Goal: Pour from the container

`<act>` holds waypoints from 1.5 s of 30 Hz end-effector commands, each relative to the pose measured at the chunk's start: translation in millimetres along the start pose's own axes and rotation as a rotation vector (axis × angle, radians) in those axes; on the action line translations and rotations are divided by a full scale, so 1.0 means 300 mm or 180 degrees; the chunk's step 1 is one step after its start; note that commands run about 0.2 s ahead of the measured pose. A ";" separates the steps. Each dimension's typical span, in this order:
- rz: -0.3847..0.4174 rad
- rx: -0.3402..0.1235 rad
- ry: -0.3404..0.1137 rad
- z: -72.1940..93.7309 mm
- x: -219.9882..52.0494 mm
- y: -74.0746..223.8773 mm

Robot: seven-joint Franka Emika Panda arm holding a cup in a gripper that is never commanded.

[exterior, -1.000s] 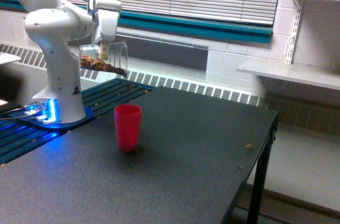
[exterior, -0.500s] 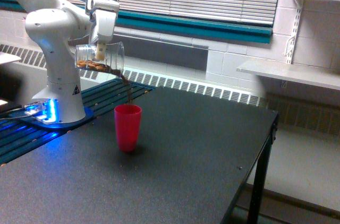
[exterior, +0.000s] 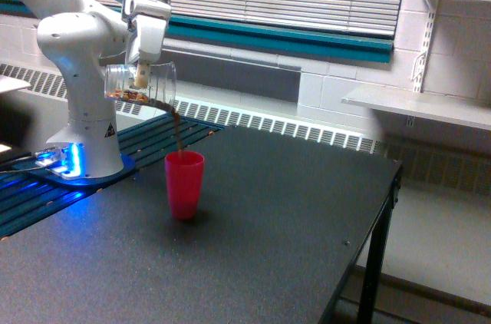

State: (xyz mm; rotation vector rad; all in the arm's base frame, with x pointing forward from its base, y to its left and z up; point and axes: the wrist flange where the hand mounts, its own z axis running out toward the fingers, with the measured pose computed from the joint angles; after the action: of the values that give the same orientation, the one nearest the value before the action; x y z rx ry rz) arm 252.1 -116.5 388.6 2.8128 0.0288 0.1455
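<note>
My gripper is shut on the clear plastic container, held on its side above the table with its mouth toward the exterior view's right and tipped slightly down. Brown granular bits lie along its lower wall. A thin brown stream falls from its lip into the red cup, which stands upright on the black table just below and to the right of the container.
The white arm's base with a blue light stands at the exterior view's left on a slatted platform. A radiator grille runs along the wall behind. The table's right edge drops to the floor; shelves hang on the right wall.
The container has tipped further and shifted slightly left. The brown stream, absent at first, now runs steadily into the red cup, and fewer bits remain inside the container.
</note>
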 end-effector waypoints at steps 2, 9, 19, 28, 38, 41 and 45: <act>-0.0103 -0.0018 -0.0108 0.035 -0.014 -0.051; -0.0155 -0.0035 -0.0147 0.042 -0.010 -0.070; -0.0192 -0.0078 -0.0204 0.057 -0.009 -0.080; -0.0214 -0.0117 -0.0241 0.063 -0.009 -0.086; -0.0236 -0.0141 -0.0268 0.060 -0.008 -0.099; -0.0248 -0.0130 -0.0273 0.059 -0.005 -0.109; -0.0229 -0.0102 -0.0258 0.058 0.001 -0.122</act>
State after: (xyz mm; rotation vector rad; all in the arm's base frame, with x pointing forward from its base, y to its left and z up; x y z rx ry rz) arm 256.9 -99.7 375.2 2.7715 0.1000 0.0510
